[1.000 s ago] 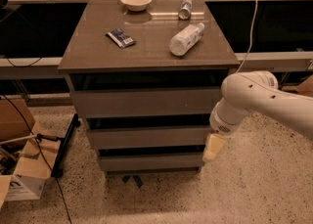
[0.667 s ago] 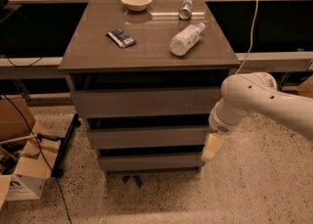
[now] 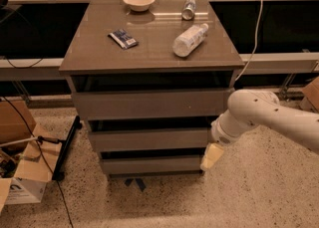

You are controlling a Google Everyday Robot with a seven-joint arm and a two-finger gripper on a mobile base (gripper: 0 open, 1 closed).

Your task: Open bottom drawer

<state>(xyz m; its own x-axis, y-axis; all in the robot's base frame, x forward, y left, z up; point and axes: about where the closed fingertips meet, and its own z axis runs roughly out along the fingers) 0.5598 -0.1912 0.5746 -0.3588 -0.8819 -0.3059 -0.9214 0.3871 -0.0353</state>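
The bottom drawer point(image 3: 149, 164) is the slimmest, lowest grey-brown front of the cabinet, with a dark gap above it. The mid-sized drawer front point(image 3: 148, 139) and the widest top drawer front point(image 3: 152, 103) sit above. My gripper point(image 3: 211, 156) hangs from the white arm at the right end of the bottom drawer front, level with its top edge. Only a pale yellowish fingertip point(image 3: 212, 155) shows beside the drawer's right corner.
On the cabinet top point(image 3: 99, 53) lie a white bowl point(image 3: 139, 1), a blue packet point(image 3: 123, 38), a clear plastic bottle point(image 3: 190, 39) and a can point(image 3: 188, 8). Cardboard boxes point(image 3: 22, 172) and a black bar point(image 3: 66, 147) stand on the floor at left. A white cable point(image 3: 256, 28) hangs at right.
The gripper has shifted very slightly left toward the bottom drawer's right end. The drawers have not moved.
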